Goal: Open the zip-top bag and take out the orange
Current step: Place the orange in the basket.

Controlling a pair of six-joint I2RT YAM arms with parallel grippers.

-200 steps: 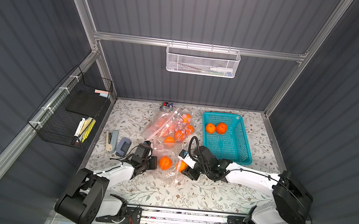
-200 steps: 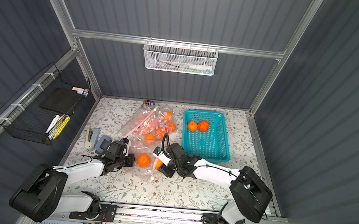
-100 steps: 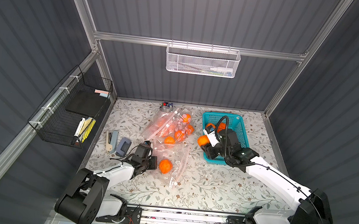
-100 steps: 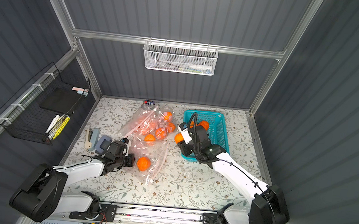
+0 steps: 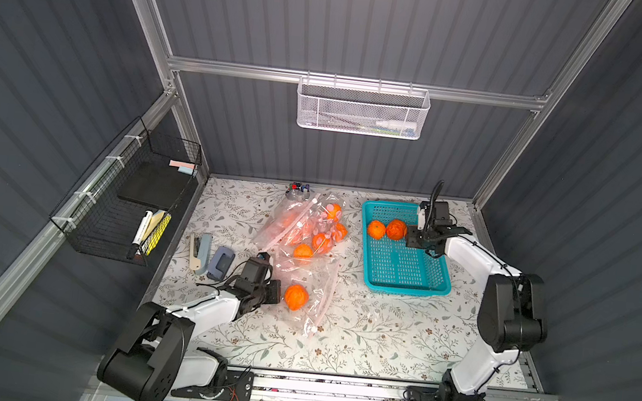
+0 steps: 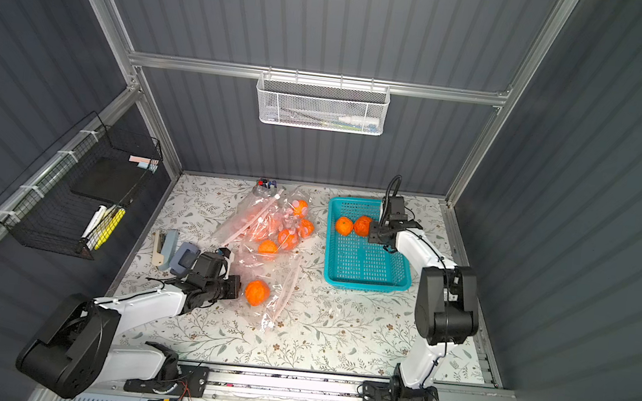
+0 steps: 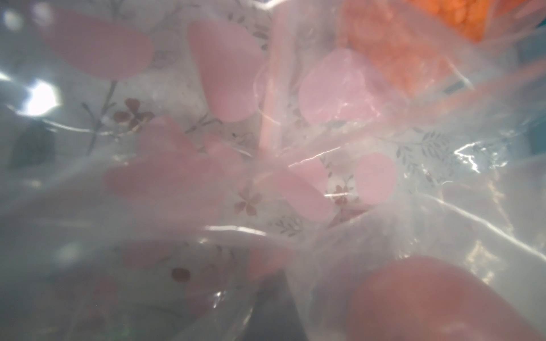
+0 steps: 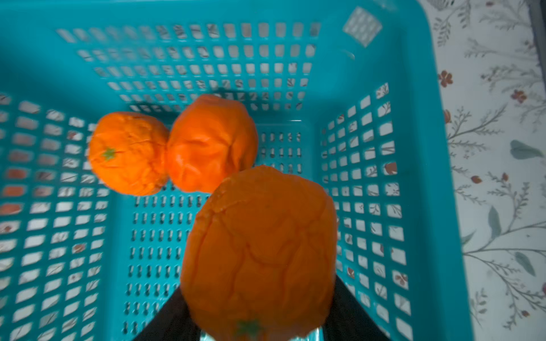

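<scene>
The clear zip-top bag [image 5: 315,287] with pink hearts lies at the near left, with one orange [image 5: 296,297] still inside it. My left gripper [image 5: 274,291] is shut on the bag's left edge. In the left wrist view the bag's film [image 7: 266,177] fills the frame. My right gripper [image 5: 416,237] hangs over the far end of the teal basket [image 5: 408,289], shut on another orange [image 8: 260,254]. That orange shows only in the right wrist view; in both top views the gripper hides it. Two oranges [image 8: 128,153] [image 8: 211,141] lie in the basket below it.
A pile of further clear bags with oranges [image 5: 308,225] lies at the back middle. A stapler [image 5: 198,251] and a grey hole punch [image 5: 220,268] sit left of my left arm. Wire baskets hang on the left wall [image 5: 126,196] and back wall [image 5: 362,109].
My right arm has carried an orange from the bag's mouth at the front to above the basket's far end. The left gripper has stayed shut on the bag.
</scene>
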